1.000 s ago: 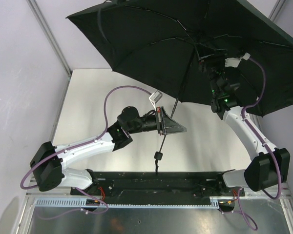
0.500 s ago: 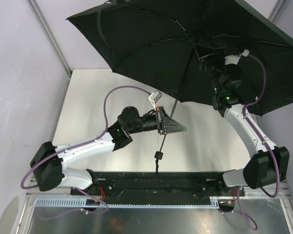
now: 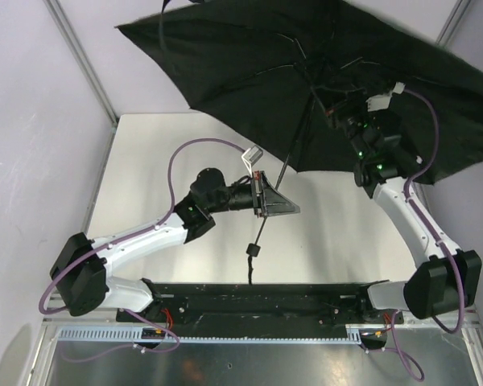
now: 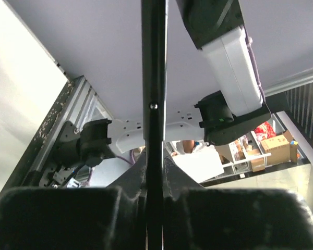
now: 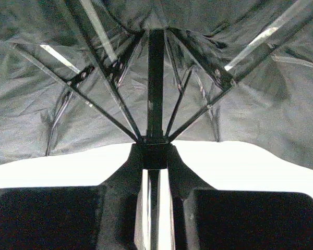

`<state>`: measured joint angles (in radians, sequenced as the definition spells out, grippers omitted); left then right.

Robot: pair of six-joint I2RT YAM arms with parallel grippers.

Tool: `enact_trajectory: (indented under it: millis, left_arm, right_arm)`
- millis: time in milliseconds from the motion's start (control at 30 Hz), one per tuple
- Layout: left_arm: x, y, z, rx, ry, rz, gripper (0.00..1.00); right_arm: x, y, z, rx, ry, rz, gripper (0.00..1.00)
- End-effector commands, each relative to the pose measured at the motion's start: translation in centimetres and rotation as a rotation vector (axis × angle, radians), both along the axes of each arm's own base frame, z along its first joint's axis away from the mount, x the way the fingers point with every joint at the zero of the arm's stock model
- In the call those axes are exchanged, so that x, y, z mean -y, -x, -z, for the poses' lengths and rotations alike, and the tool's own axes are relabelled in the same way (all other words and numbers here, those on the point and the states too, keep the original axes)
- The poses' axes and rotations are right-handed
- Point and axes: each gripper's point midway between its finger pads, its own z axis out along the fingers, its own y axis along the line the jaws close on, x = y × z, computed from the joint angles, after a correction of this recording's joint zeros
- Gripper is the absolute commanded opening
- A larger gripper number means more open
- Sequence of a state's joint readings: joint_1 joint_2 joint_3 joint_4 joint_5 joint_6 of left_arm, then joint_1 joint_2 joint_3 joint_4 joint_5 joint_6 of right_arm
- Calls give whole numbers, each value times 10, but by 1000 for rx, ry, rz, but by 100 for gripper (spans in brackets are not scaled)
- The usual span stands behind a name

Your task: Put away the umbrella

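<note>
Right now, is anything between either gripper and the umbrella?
Nothing visible. The left gripper is clamped low on the shaft of the umbrella. The right gripper grips the runner on the same shaft, beneath the open canopy.

Bright, even overhead light in the top view, soft sheen on the pale grey flat tabletop (image 3: 137, 153), black fabric folding umbrella (image 3: 249, 72) underexposed, overexposed white band under its canopy in the right wrist view, nearest foreground blurred dark in both wrist views
</note>
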<state>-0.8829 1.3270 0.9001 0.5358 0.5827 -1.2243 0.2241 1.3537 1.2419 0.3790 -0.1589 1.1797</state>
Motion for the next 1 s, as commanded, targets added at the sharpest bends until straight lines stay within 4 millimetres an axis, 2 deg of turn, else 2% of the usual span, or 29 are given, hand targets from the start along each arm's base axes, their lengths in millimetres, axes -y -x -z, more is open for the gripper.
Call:
enact_trajectory:
  millis: [0,67,133,200,267,333,400,533,700,767,833,900,967]
  left_arm:
    - [-11,-26,-18,72,29,-52,0]
    - [-12,-33,-25,88,31,-65,0]
    - [-13,-40,-30,104,29,-82,0]
    - [-13,-42,-36,124,33,-85,0]
    - [-12,-42,-38,135,33,-85,1]
    - [-12,-41,-33,129,24,-88,11]
    - [-15,-38,-25,121,12,-84,26]
    - [-21,-16,-7,124,-12,-64,51]
    - [-31,9,24,109,-65,-42,65]
    - [-34,16,34,97,-83,-36,66]
    - [-33,23,38,98,-92,-17,63]
    - [-30,27,42,95,-106,-5,52]
    - [-27,26,49,73,-130,1,29]
  right_arm:
    - [-43,62,4,54,103,-161,0]
    - [-54,79,3,70,117,-193,0]
    - [-54,90,2,80,110,-189,0]
    - [-48,96,-3,105,112,-162,0]
    - [-38,90,-6,109,87,-139,0]
    - [-27,83,-15,126,32,-112,0]
    - [-18,78,-29,170,-19,-79,0]
    - [-3,65,-52,221,-81,-21,0]
    - [5,51,-75,269,-114,-7,0]
    - [5,46,-80,279,-114,-3,0]
    - [5,42,-84,283,-113,-3,0]
    - [4,39,-89,288,-112,-5,0]
    - [6,35,-94,285,-103,2,0]
